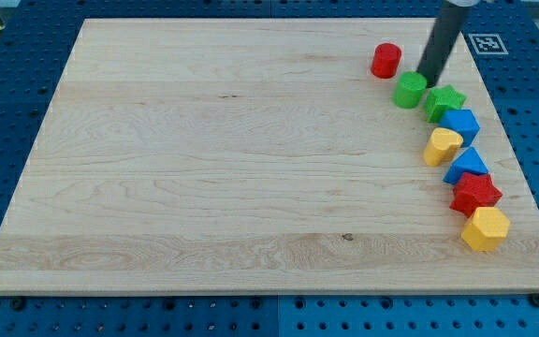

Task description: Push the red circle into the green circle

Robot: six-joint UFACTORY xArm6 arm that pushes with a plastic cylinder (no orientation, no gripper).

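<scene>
While moving at the board's upper right: tip (pixel 428 80) bare, nothing gripped, touching the green circle (pixel 410 90) at its upper right edge.
Red circle (pixel 386 60) just up-left of green circle, apart from it; green star (pixel 445 101) directly right; remaining blocks strung down toward the view's bottom right on wooden board (pixel 204 168).

No words, numbers or brand names can be read anywhere. The only sign is a black-and-white square marker (pixel 486 43), patterned like a fiducial tag, lying on the blue perforated surface (pixel 7 140) just beyond the wooden board (pixel 232 159) near its top right corner; its pattern carries no legible characters.
</scene>
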